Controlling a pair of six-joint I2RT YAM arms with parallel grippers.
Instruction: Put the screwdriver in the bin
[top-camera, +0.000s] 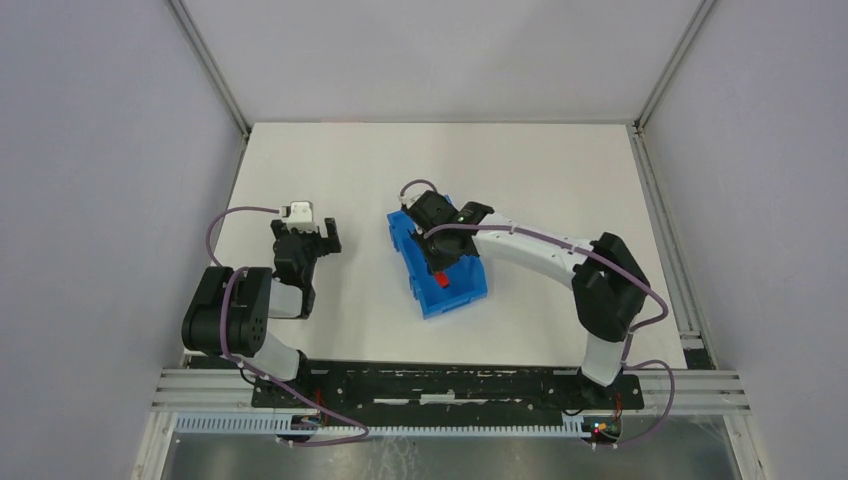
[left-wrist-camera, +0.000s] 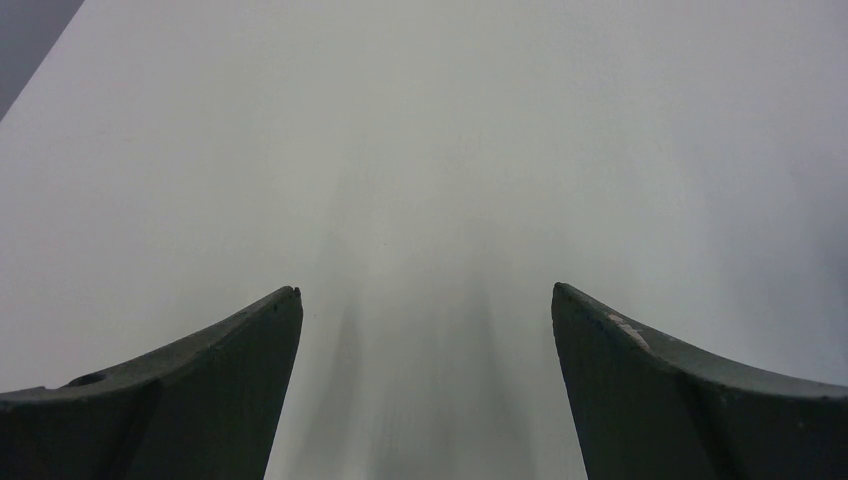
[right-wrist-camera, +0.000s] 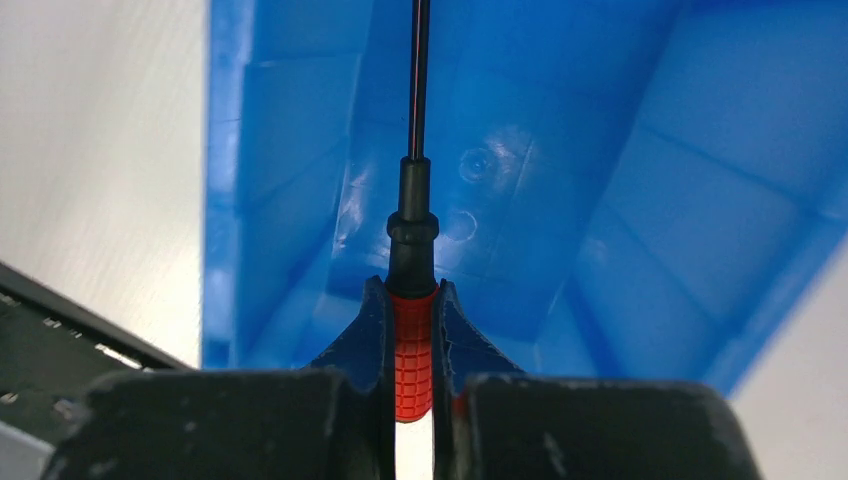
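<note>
The blue bin (top-camera: 460, 293) sits mid-table, its long side running from far left to near right. My right gripper (top-camera: 441, 268) is over the bin, shut on the screwdriver (top-camera: 441, 281). In the right wrist view my fingers (right-wrist-camera: 370, 340) clamp the red ribbed handle (right-wrist-camera: 413, 355), and the thin black shaft (right-wrist-camera: 419, 80) points away into the blue bin (right-wrist-camera: 640, 180). I cannot tell whether the tip touches the bin floor. My left gripper (top-camera: 318, 240) is open and empty over bare table to the left of the bin; its fingers (left-wrist-camera: 230, 390) stand wide apart.
The white table (top-camera: 540, 180) is walled by grey panels with metal posts at the far corners. A black rail (top-camera: 440, 385) with the arm bases runs along the near edge. The right arm's white link (top-camera: 530, 245) reaches over the table right of the bin.
</note>
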